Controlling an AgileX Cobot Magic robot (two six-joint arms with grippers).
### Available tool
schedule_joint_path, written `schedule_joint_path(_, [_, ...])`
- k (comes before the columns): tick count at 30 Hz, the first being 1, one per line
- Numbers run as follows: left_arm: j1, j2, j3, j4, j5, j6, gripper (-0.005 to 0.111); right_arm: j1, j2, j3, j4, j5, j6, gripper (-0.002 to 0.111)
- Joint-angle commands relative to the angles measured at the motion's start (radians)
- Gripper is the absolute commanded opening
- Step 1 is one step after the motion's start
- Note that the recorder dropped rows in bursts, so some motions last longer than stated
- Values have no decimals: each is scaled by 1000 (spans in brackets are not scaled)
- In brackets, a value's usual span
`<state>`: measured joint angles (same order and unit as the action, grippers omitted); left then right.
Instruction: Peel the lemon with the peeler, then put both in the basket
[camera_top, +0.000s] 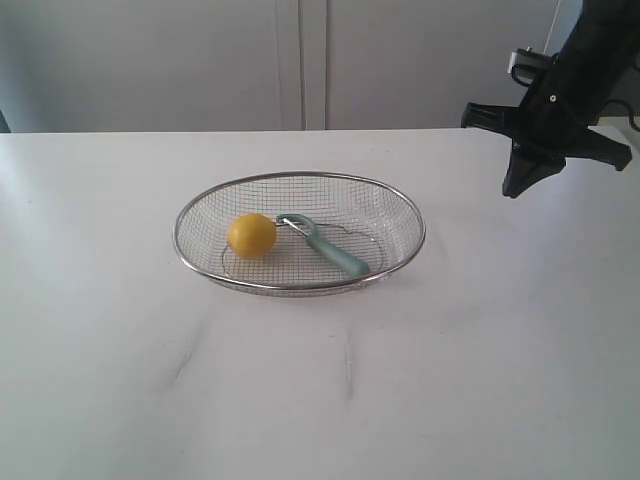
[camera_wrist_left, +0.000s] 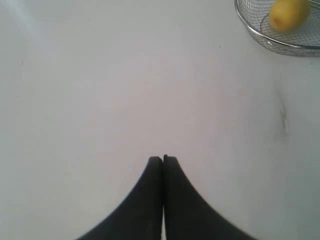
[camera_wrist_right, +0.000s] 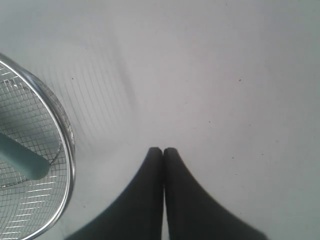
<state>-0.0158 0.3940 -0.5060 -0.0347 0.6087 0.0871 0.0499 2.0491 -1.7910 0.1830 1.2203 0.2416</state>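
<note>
Faint grey scuff marks (camera_top: 348, 372) cross the white tabletop (camera_top: 110, 330) toward its near edge. Behind them, the basket (camera_top: 300, 290) stands about midway between the left and right edges, somewhat closer to the far edge than to the near one.

Contents of the basket:
- The lemon (camera_top: 252, 235) rests on the mesh floor in the half toward the left edge.
- The peeler (camera_top: 328, 248) lies flat just beside the lemon. Its loop head is next to the fruit and its teal handle runs toward the near right corner.

Right gripper (camera_top: 515, 185): raised above the tabletop near the far right corner, well apart from the basket. The right wrist view shows its fingers (camera_wrist_right: 150, 190) pressed together with nothing between them.

Left gripper (camera_wrist_left: 163, 159): outside the exterior view. The left wrist view shows its fingers (camera_wrist_left: 145, 200) closed and empty over bare tabletop, well apart from the basket rim.
</note>
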Motion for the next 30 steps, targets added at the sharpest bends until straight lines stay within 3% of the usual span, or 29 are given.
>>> schedule_joint_path(1, [53, -101, 70, -11, -14, -5, 0, -6, -13, -2, 0, 1, -2, 0])
schedule_joint_path(17, [143, -325, 90, -7, -12, -3, 0, -6, -13, -2, 0, 1, -2, 0])
schedule_joint_path(30, [143, -394, 329, -20, -199, -5, 0, -6, -13, -2, 0, 1, -2, 0])
